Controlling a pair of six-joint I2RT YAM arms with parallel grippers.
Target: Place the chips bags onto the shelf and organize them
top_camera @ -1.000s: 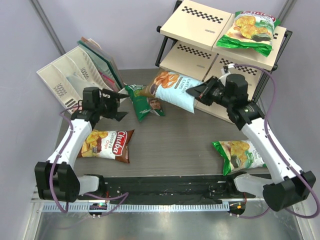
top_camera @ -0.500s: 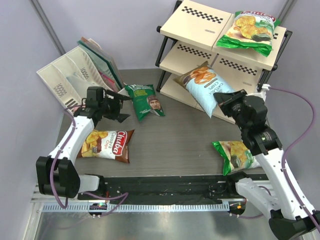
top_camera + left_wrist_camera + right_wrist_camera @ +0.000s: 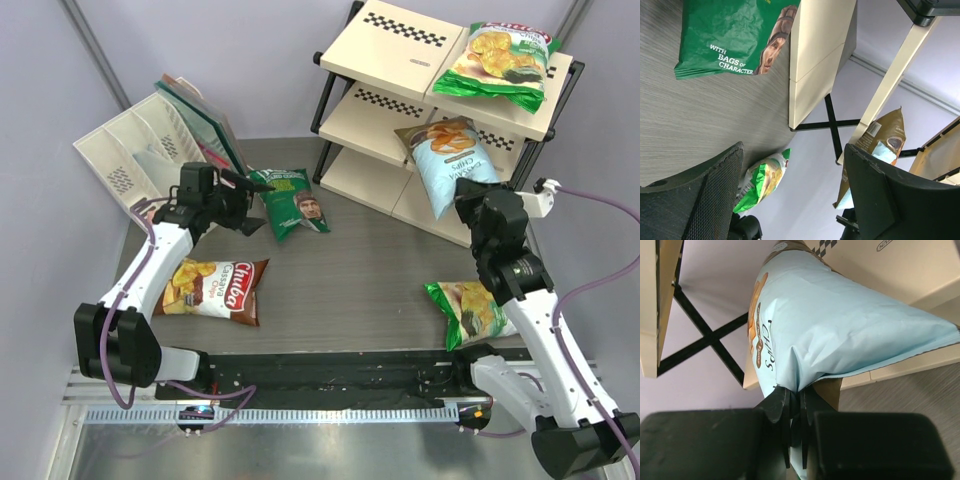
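At two o'clock on the table, the right gripper [image 3: 796, 406] was pinching the light blue chips bag [image 3: 452, 162] by its lower edge, the bag raised against the middle tier of the shelf [image 3: 385, 55]. At ten o'clock, the left gripper [image 3: 243, 200] stood spread wide just beside a green bag [image 3: 293, 203], gripping nothing.

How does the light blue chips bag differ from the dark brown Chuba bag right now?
The light blue bag is pinched by its edge in the right gripper, held up at the shelf; the brown Chuba bag lies flat on the table, untouched. One is pale blue, the other dark brown with a red logo. Both picture chips.
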